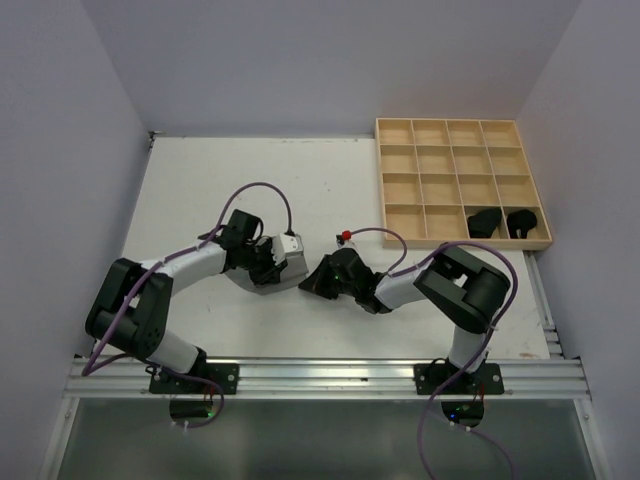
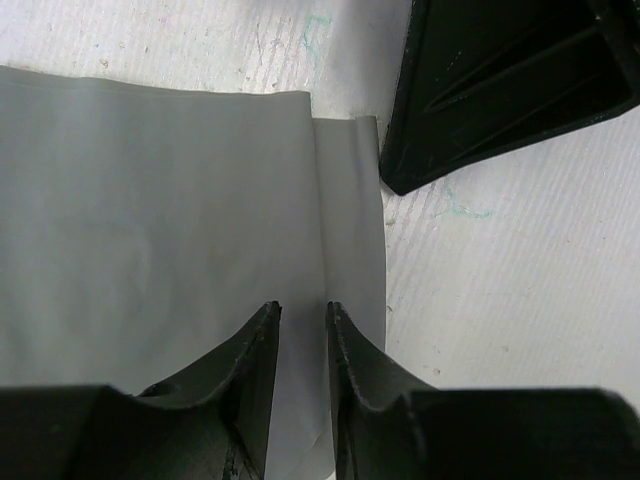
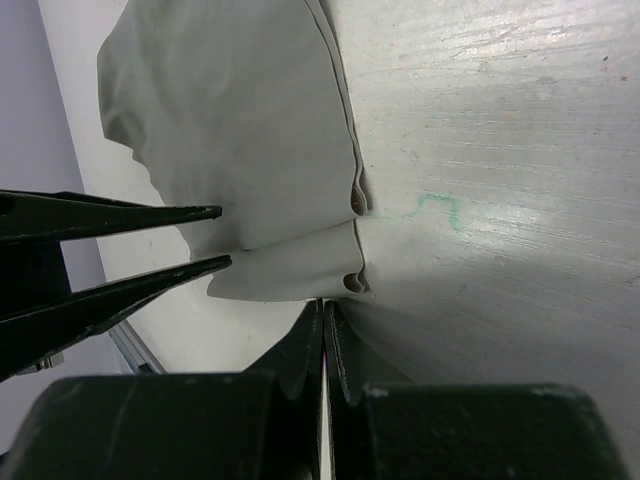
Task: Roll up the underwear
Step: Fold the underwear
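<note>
A plain grey underwear (image 1: 288, 268) (image 2: 150, 200) (image 3: 230, 130) lies flat on the white table, its near edge folded into a double layer. My left gripper (image 1: 272, 262) (image 2: 303, 315) (image 3: 220, 237) hangs over that edge. Its jaws stand a narrow gap apart, with cloth showing between them. My right gripper (image 1: 312, 283) (image 3: 323, 305) (image 2: 500, 80) is shut, its tips touching the folded edge from the other side, nothing visibly between them. Two black rolled underwear (image 1: 485, 222) (image 1: 522, 224) sit in the tray's front-right compartments.
The wooden grid tray (image 1: 447, 121) stands at the back right of the table. A small red-tipped part on a purple cable (image 1: 346, 235) is mounted on my right gripper. Green pen marks (image 3: 440, 210) show on the table beside the cloth.
</note>
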